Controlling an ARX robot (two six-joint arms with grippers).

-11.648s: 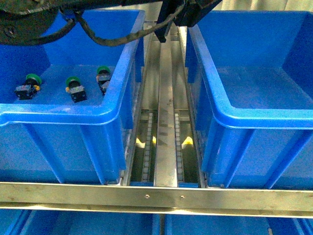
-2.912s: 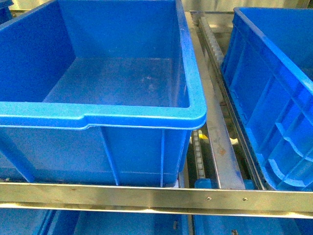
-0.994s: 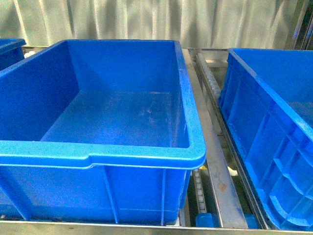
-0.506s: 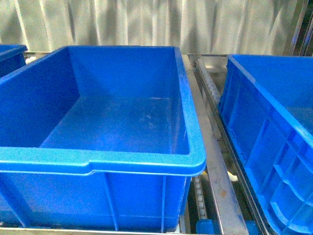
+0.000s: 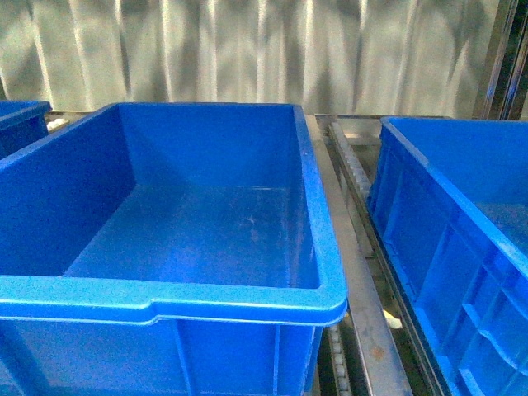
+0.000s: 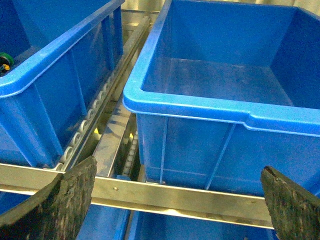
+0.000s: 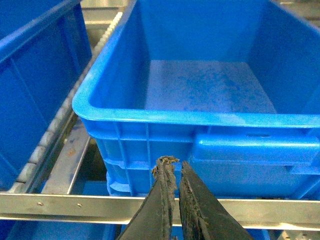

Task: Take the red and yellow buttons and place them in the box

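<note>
Progress: no red or yellow button shows in any view, and no button lies in either bin whose floor is visible, so I judge the picking not yet done.
Centre bin (image 5: 330, 272): a large blue plastic bin fills the front view; its floor is bare, with only faint scuffs.
Right bin (image 5: 429, 165): a second blue bin stands beside it across a metal roller rail (image 5: 363, 272); the right wrist view shows a bin floor with nothing on it.
Left bin (image 6: 55, 55): in the left wrist view a third blue bin stands on the other side of another rail; a small green-capped switch (image 6: 5, 61) peeks over its rim at the picture's edge.
Task's things: red and yellow buttons are not in view; where they lie I cannot tell.
Pointing and long axis: cannot be told, since neither button shows.
Left gripper (image 6: 180, 200): fingers spread wide apart, holding nothing, in front of the metal frame bar (image 6: 190, 192).
Right gripper (image 7: 175, 172): fingers pressed nearly together, a thin gap between the tips, nothing between them.
What is left: finding both buttons, grasping each, and setting them in the box.
</note>
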